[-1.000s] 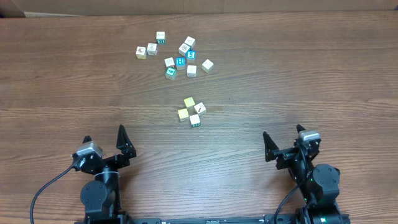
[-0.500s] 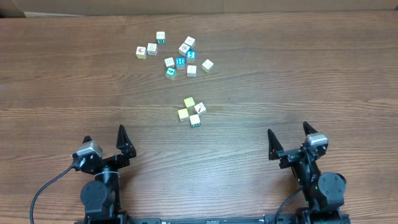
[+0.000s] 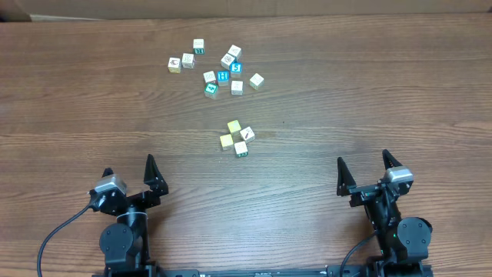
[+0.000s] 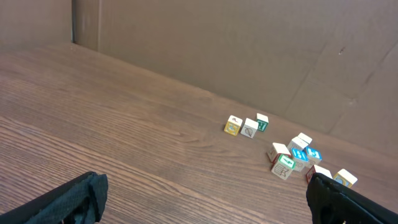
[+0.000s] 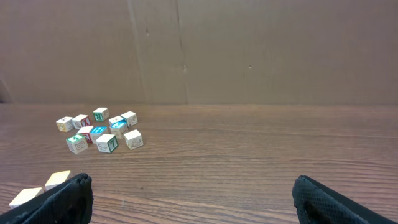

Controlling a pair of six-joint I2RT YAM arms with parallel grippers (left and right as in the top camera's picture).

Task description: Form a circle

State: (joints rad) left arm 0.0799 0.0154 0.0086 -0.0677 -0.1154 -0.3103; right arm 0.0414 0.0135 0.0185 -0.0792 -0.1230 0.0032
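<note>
Left jaws and right jaws both stand wide open, holding nothing, at the near edge of the table (image 3: 400, 85). The circle (image 3: 234, 127) lies mid-table, out ahead and between them, well apart from both. A bigger bunch (image 3: 223, 76) sits beyond.

Scattered bunch of alphabet cubes (image 3: 223, 76) on wooden table (image 3: 384, 92), far side; cardboard wall (image 5: 249, 50) behind.
</note>
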